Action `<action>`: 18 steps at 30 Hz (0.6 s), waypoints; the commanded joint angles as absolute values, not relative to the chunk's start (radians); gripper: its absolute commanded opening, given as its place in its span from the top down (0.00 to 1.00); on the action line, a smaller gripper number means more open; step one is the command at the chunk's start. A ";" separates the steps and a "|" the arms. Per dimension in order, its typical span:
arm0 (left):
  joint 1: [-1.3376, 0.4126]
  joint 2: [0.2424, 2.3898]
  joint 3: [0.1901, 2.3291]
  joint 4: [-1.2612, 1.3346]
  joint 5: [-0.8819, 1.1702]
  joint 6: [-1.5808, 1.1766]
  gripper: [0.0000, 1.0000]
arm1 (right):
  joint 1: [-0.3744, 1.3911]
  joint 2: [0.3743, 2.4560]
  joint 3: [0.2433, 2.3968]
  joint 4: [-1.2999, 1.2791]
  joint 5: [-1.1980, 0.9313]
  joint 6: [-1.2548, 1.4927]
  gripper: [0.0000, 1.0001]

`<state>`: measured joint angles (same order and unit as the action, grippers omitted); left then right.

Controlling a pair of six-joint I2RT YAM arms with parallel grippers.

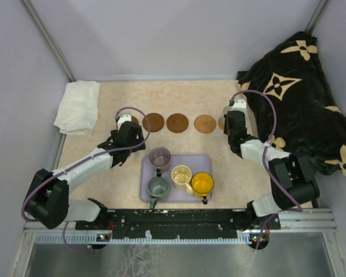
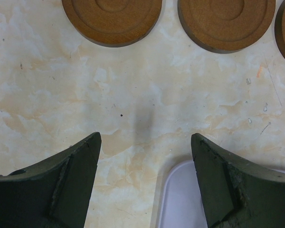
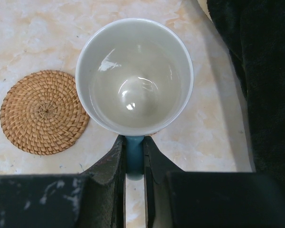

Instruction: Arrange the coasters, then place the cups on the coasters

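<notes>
A row of brown coasters (image 1: 177, 122) lies across the table's middle; the left wrist view shows them as wooden discs (image 2: 111, 19), (image 2: 225, 21). A woven coaster (image 3: 44, 112) lies left of the light blue cup (image 3: 134, 76), white inside. My right gripper (image 3: 134, 142) is shut on that cup's blue handle; from above the gripper (image 1: 233, 124) hides the cup. My left gripper (image 2: 146, 140) hangs open and empty over bare table by the tray corner, just short of the coasters. The purple-grey cup (image 1: 160, 157), cream cup (image 1: 181, 174), orange-yellow cup (image 1: 202, 184) and grey-green cup (image 1: 158, 187) stand on the tray.
The lavender tray (image 1: 203, 160) lies at the near middle; its corner (image 2: 180, 199) shows between my left fingers. A folded white cloth (image 1: 78, 107) sits at the far left. A black patterned blanket (image 1: 297, 98) fills the right side, close beside the blue cup.
</notes>
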<state>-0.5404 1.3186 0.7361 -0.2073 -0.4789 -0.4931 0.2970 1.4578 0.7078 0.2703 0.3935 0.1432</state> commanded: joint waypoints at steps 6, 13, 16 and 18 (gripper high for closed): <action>-0.532 1.334 0.738 -0.187 -0.465 -0.485 0.18 | 0.288 1.447 0.700 0.399 0.408 0.178 1.00; -0.531 1.330 0.733 -0.188 -0.465 -0.488 0.18 | 0.289 1.424 0.698 0.377 0.409 0.189 0.80; -0.531 1.332 0.733 -0.187 -0.462 -0.490 0.18 | 0.288 1.412 0.698 0.369 0.412 0.190 0.71; -0.531 1.334 0.733 -0.188 -0.460 -0.491 0.18 | 0.289 1.405 0.696 0.365 0.415 0.189 0.63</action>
